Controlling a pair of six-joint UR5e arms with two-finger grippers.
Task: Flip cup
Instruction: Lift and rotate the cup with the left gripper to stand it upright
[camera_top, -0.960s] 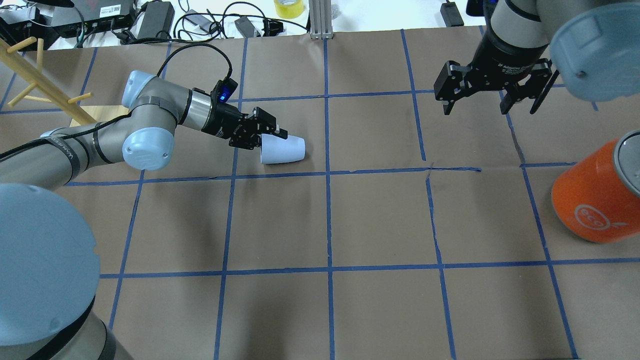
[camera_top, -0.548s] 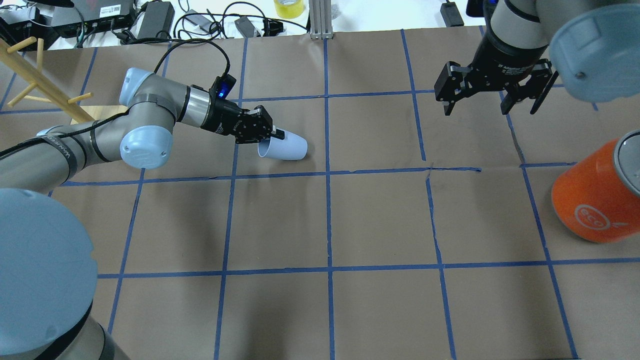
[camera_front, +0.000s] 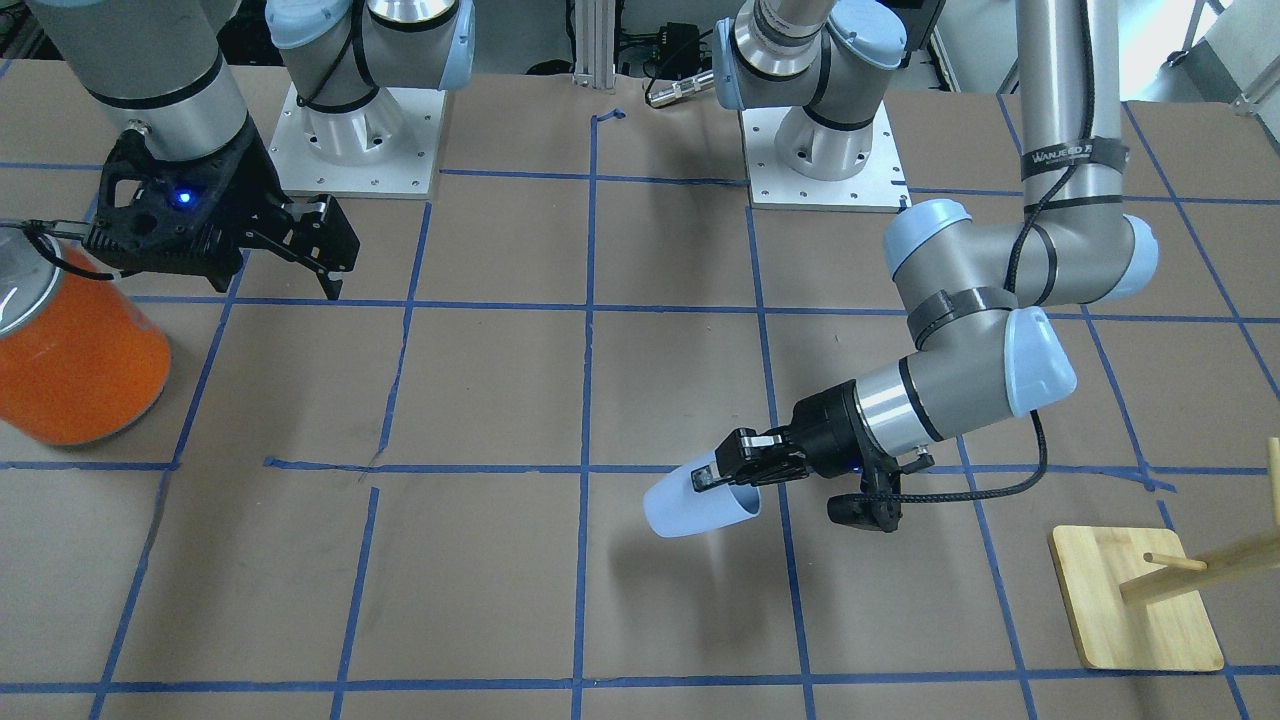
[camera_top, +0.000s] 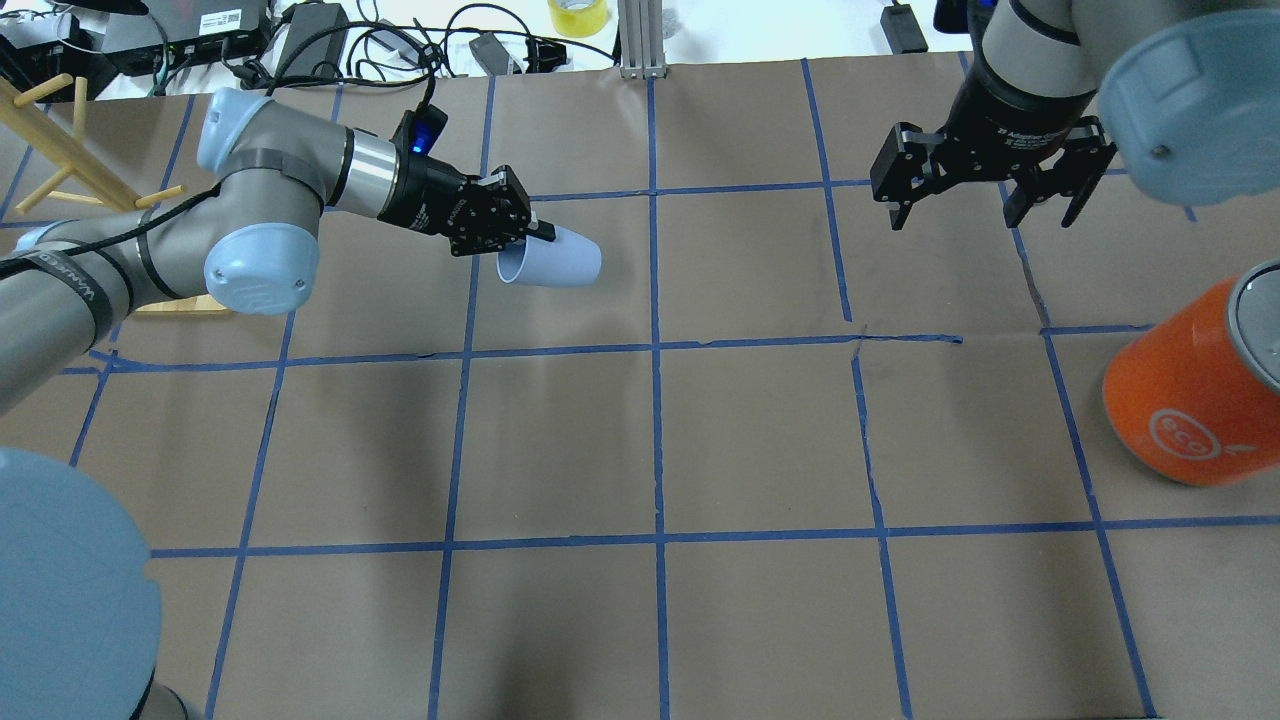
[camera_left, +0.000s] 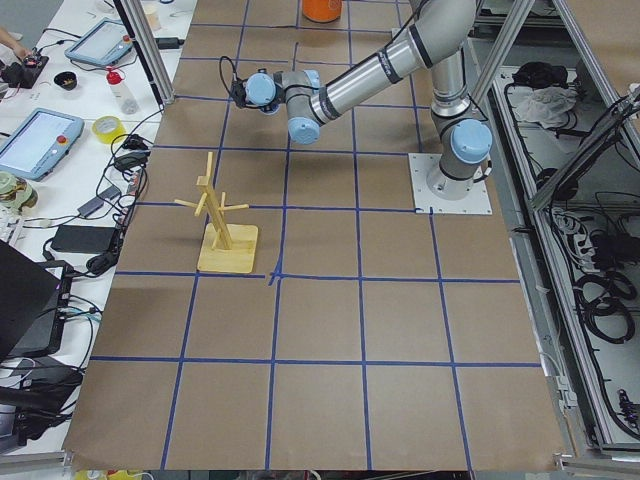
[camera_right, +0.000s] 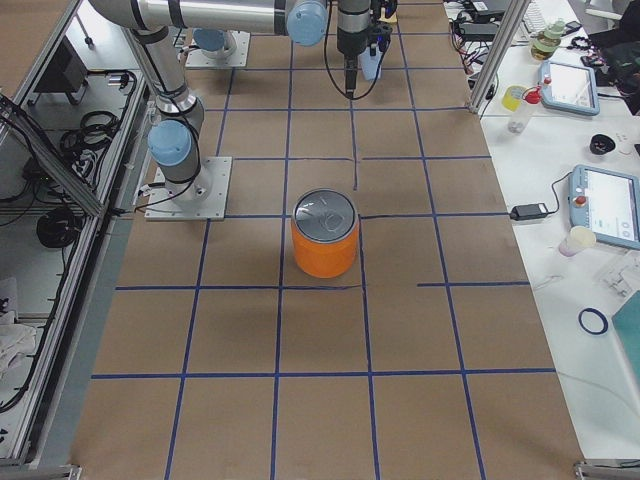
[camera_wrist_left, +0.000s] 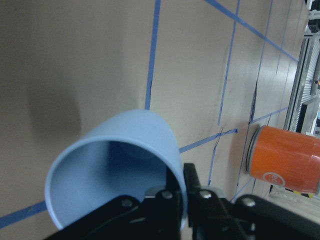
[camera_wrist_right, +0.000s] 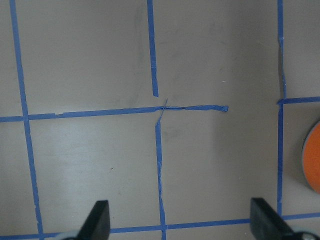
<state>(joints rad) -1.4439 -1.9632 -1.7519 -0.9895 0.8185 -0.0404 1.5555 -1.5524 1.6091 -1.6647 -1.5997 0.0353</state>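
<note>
Left end effector (camera_top: 533, 238), clamped on the rim of the pale blue cup (camera_top: 556, 262), has lifted it sideways off the table (camera_top: 700, 450), so the flip looks underway.

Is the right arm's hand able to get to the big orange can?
Probably yes. The right hand hangs open in the air near the orange can, and nothing stands between them.

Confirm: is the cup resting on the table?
No: the cup hangs tilted from the left gripper, pinched at its rim, its shadow lying apart from it on the table.
</note>
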